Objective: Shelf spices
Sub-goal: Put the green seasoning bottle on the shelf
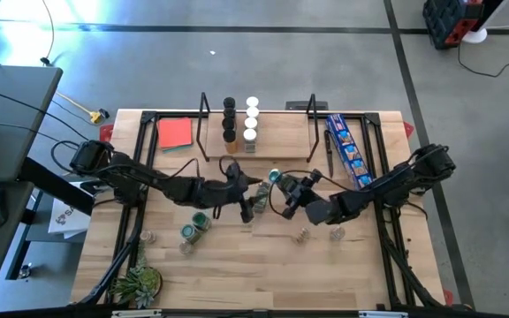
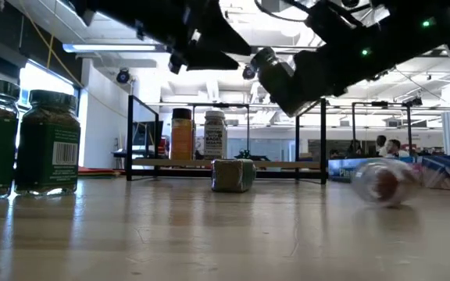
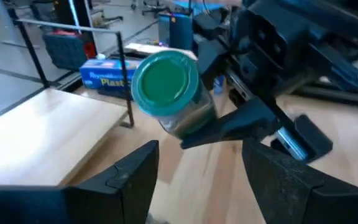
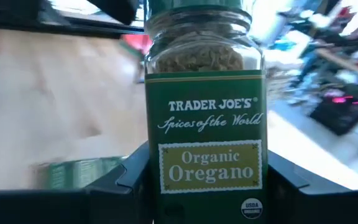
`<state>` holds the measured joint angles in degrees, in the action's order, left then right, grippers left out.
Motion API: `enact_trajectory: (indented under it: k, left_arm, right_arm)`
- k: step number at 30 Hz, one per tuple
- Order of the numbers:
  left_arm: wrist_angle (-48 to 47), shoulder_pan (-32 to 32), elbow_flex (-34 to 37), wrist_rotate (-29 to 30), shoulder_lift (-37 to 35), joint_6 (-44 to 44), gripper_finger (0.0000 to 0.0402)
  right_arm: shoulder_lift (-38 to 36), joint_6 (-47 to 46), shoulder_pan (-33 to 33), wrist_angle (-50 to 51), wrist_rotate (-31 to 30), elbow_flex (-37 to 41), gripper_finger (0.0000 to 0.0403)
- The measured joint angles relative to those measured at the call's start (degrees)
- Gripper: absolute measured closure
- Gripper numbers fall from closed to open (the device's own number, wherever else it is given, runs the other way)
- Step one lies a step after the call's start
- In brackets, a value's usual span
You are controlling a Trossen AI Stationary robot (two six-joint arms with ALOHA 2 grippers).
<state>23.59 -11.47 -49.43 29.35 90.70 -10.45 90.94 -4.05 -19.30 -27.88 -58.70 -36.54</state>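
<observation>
Holding a green-lidded oregano jar [image 4: 205,118] above the middle of the tabletop [image 1: 263,274], the right gripper [image 1: 283,187] has its jaws clamped on the jar's lower body, lid pointing toward the left arm. The left gripper [image 3: 197,168] sits just beside it with jaws spread and nothing between them, facing the lid. This looks like a handover, or 2 arms crowding 1 spot; I cannot tell which.

The main risk is a collision. Both wrists meet in a tight space in front of the shelf [image 1: 259,146], and either arm swinging toward it could clip the other.

If the jar is passed across, a release before the left jaws close would drop it. It would fall among the loose jars below, such as the one lying on its side [image 2: 233,175] in the low view, and could roll.

The grip is low on a tall jar, so a quick wrist turn may tilt it in the jaws.

On the shelf, 3 black-lidded jars [image 1: 229,119] and 4 white-lidded jars [image 1: 251,119] stand in 2 close rows near its left frame. Setting the oregano too close could topple them, and the black loop frame [image 1: 312,110] could catch a jaw on the way in.

Other jars wait on the tabletop: 2 green-lidded ones [image 1: 195,225] at front left, and clear ones [image 1: 336,233] near the right arm.
</observation>
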Motion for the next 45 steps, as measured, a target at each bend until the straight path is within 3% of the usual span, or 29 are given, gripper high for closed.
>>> enact_trajectory:
  k: [7, 12, 21, 24, 30, 39, 41, 45]
  left_arm:
    - [8.2, 3.3, 0.0, -2.3, 1.3, 0.1, 0.0137]
    - [14.1, 3.6, -0.2, 3.9, 2.4, 0.5, 0.0131]
    - [18.8, 4.4, -0.8, 3.7, 5.0, -1.4, 0.0131]
    - [19.2, 3.8, -0.8, 3.8, 5.1, -0.2, 0.0146]
    - [18.1, 2.5, -0.8, 4.4, 4.9, 0.5, 0.0214]
    - [16.8, 2.1, -0.9, 1.3, 4.9, 1.3, 0.0214]
    - [16.0, 2.3, -0.9, -0.3, 4.9, 1.5, 0.0214]
    - [10.3, 3.2, -2.9, -5.8, 4.8, 0.8, 0.0214]
  right_arm:
    - [0.3, 1.5, 2.0, -1.0, -3.6, -3.2, 0.0219]
    - [1.1, 3.9, 2.6, -1.9, -3.2, -4.4, 0.0219]
    - [7.5, 9.3, 2.5, -4.0, -3.9, -9.7, 0.0219]
    - [8.5, 9.1, 2.4, -4.2, -3.7, -10.6, 0.0219]
    - [8.9, 8.8, 0.8, -4.1, -5.0, -10.6, 0.0219]
    - [9.0, 10.1, -1.5, -3.2, -7.1, -10.6, 0.0219]
    - [8.5, 10.6, -2.1, -1.8, -7.3, -10.6, 0.0201]
    - [5.1, 6.7, -3.4, 6.3, -5.4, -10.6, 0.0107]
